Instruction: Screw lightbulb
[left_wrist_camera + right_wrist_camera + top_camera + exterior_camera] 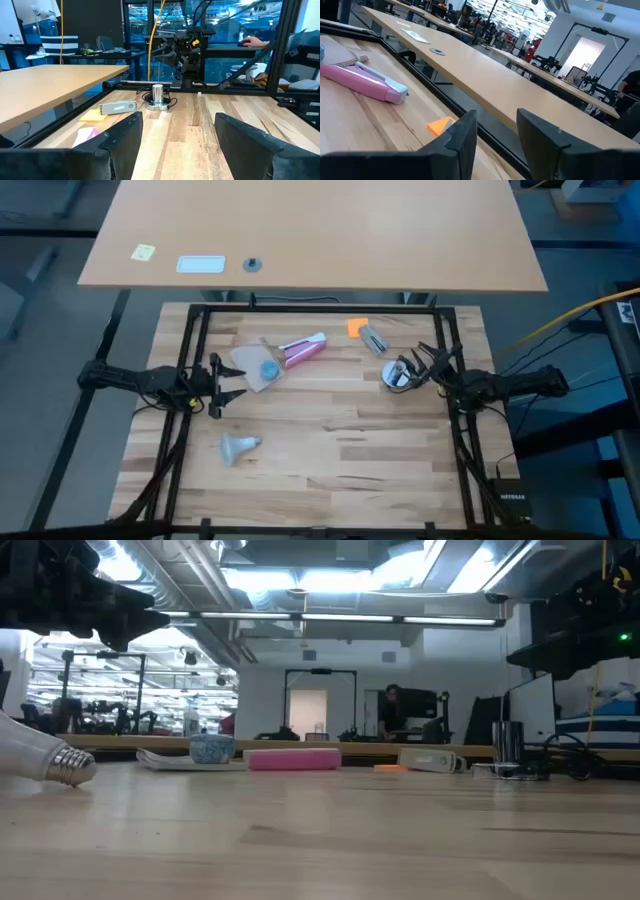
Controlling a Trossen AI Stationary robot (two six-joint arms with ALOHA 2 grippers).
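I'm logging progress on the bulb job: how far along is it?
Nothing looks done yet. The lightbulb lies on its side on the table, near the front left, untouched and far from the socket on the right. Nothing is in hand: the left gripper and the right gripper both stand open and empty. Left to do: pick up the bulb, bring it to the socket and screw it in.

A robotics lab — rows of workbenches (485, 75), monitors (413, 705), exposed ceiling ducts (215, 585), framed test rigs (285, 45).
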